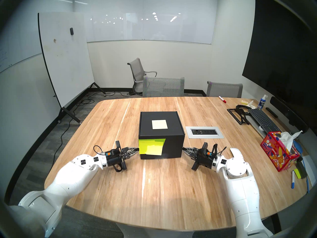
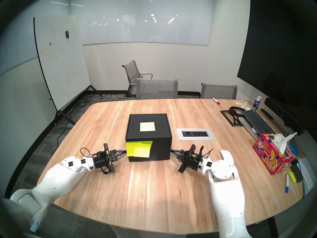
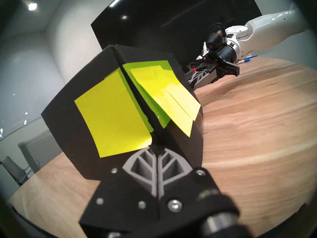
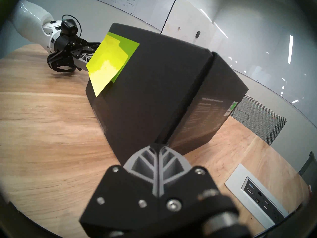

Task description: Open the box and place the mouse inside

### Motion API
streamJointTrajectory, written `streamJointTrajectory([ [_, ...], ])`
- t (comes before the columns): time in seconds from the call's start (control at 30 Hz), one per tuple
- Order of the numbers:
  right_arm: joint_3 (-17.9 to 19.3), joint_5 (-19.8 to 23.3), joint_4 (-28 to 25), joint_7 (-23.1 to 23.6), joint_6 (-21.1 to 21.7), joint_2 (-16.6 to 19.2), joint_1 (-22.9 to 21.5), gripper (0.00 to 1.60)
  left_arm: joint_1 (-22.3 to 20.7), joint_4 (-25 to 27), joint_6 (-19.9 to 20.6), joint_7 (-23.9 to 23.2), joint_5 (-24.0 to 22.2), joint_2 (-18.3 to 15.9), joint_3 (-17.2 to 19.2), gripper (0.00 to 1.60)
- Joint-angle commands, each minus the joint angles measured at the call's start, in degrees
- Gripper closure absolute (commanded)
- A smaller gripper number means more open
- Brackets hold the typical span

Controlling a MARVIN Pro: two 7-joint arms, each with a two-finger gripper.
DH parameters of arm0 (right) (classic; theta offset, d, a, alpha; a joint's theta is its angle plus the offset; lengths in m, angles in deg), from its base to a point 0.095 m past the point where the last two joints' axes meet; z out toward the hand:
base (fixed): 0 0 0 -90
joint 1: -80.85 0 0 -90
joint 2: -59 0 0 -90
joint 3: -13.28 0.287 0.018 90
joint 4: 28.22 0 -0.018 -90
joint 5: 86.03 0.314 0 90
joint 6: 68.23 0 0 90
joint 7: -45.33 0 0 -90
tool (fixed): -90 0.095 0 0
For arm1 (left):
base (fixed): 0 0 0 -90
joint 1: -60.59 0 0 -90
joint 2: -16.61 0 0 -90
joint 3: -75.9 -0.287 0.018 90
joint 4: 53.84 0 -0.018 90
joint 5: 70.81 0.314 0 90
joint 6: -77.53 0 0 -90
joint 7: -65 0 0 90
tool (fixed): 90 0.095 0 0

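Two claws, left claw (image 1: 136,148) and right claw (image 1: 184,148), were found fully closed and empty at the near corners of the box (image 1: 161,134), mid-table (image 1: 154,189). Lid was unopened; mouse not seen. Even, simultaneous corner contact was advised.

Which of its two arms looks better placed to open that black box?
Neither clearly: the left gripper and right gripper, both shut, point at opposite front corners of the closed box. Possibly the left, nearest the sticky notes.

I see the box (image 1: 161,134) mid-table: a black cardboard cube, flap lid closed, upright, pale square note (image 1: 159,124) on top (neon yellow-green sticky notes (image 1: 151,146) on its near face).
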Motion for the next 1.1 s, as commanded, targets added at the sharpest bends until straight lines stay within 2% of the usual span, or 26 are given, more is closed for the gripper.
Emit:
streamJointTrajectory([
  [0.0,-1.0,0.3,-0.9,0.1,0.4,-1.1,-1.5,1.60,-1.5,-0.7,-0.3,-0.2,0.0,1.2,-0.2,1.60],
  [0.5,-0.8,0.1,-0.2,-0.5,1.0,-1.0,-1.8,1.60,-2.3,-2.8,-0.2,-1.2,0.2,0.7,-1.1,1.60],
  [0.83,-0.8,0.3,0.2,-0.6,0.6,-0.9,-2.0,1.60,-1.3,-1.2,-0.5,-2.9,-0.9,-0.7,-1.2,1.60],
  [1.07,-0.8,0.3,0.3,-0.7,0.5,-0.9,-2.0,1.60,-0.1,-0.6,-0.3,-1.8,-0.7,-1.5,-1.0,1.60],
])
